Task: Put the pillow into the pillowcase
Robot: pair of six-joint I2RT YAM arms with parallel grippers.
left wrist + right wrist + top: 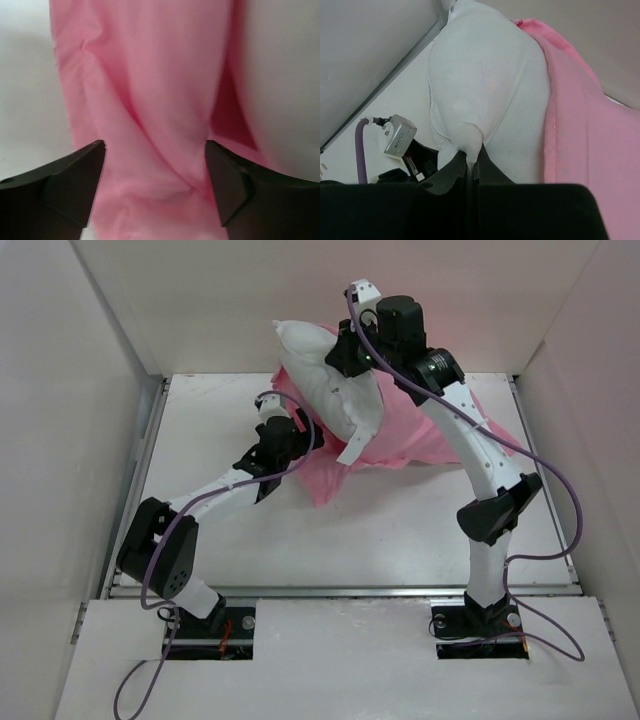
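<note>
Left gripper (pixel 155 147), jaws apart, straddles a pillowcase (pixel 150 65) fold, the pillow (pixel 485 85) hanging just beyond (pinched tight by the right gripper (pixel 471 155)).

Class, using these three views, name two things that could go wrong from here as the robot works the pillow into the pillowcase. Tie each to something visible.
1. The right gripper pinches only a small fold of the pillow. With so little fabric caught, the bulky pillow might slip free.
2. The left gripper stands open around bunched folds of the pillowcase. Closing there may catch several layers at once and pinch the opening shut.
</note>
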